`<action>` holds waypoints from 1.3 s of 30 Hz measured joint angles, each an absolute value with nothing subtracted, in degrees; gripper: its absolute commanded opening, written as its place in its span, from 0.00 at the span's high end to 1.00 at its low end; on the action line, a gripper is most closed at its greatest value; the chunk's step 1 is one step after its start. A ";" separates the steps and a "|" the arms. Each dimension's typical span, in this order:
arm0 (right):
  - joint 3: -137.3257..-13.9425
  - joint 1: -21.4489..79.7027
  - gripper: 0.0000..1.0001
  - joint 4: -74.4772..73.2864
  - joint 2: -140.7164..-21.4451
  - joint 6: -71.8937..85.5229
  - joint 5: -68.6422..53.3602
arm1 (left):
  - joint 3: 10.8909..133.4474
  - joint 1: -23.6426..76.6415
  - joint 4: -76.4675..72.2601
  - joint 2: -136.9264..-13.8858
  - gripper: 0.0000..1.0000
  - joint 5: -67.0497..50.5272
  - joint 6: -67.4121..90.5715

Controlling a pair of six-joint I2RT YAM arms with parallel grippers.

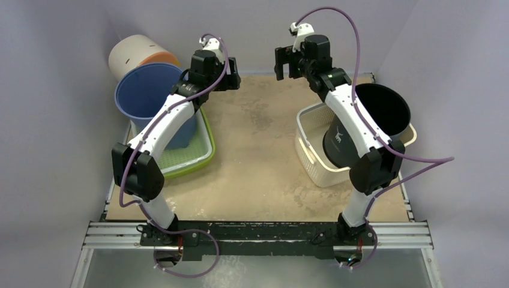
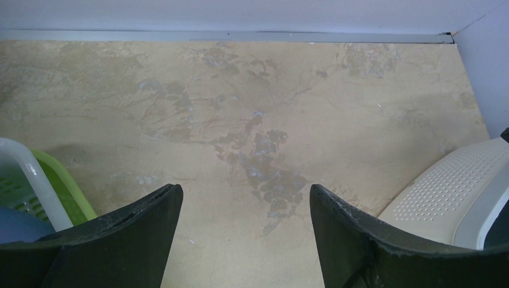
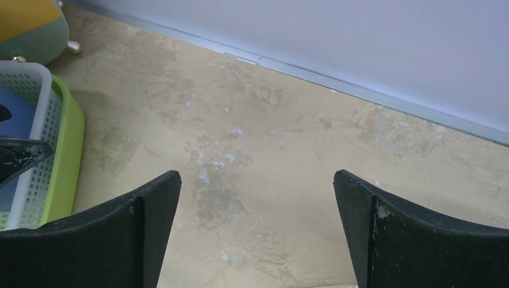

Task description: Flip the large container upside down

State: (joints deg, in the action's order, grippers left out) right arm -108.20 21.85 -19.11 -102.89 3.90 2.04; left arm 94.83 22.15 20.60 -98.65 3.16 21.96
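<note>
A blue bucket (image 1: 150, 96) stands mouth-up in a green tray (image 1: 201, 156) at the left. A black bucket (image 1: 378, 114) stands mouth-up, tilted, in a cream perforated basket (image 1: 309, 144) at the right. My left gripper (image 1: 231, 75) is raised beside the blue bucket's far rim, open and empty, over bare table (image 2: 246, 198). My right gripper (image 1: 285, 63) is raised at the back centre, away from the black bucket, open and empty (image 3: 257, 186). I cannot tell which bucket is the large container.
A cream cylinder with an orange end (image 1: 135, 54) lies behind the blue bucket, against the back-left wall. The beige tabletop (image 1: 258, 156) lies between the two baskets. The cream basket's corner (image 2: 450, 186) and the green tray's edge (image 3: 66, 156) show in the wrist views. Walls enclose the back and sides.
</note>
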 measured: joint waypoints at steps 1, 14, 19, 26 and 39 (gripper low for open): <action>-108.16 21.85 0.00 -18.94 -102.85 3.90 2.39 | 94.83 22.15 20.62 -98.65 0.22 3.16 21.96; -103.61 21.85 0.00 -18.33 -98.83 2.20 5.54 | 93.82 22.15 20.67 -97.84 0.22 3.16 21.91; -104.47 21.85 0.05 -22.94 -98.83 1.52 11.27 | 92.99 22.15 20.40 -97.25 0.22 3.16 21.93; -104.53 21.82 0.16 -31.79 -96.42 1.41 20.80 | 92.88 22.15 20.36 -97.19 0.21 3.16 21.41; -100.79 21.19 0.28 -51.59 -82.98 12.01 28.64 | 92.88 22.15 20.27 -97.27 0.21 1.93 21.21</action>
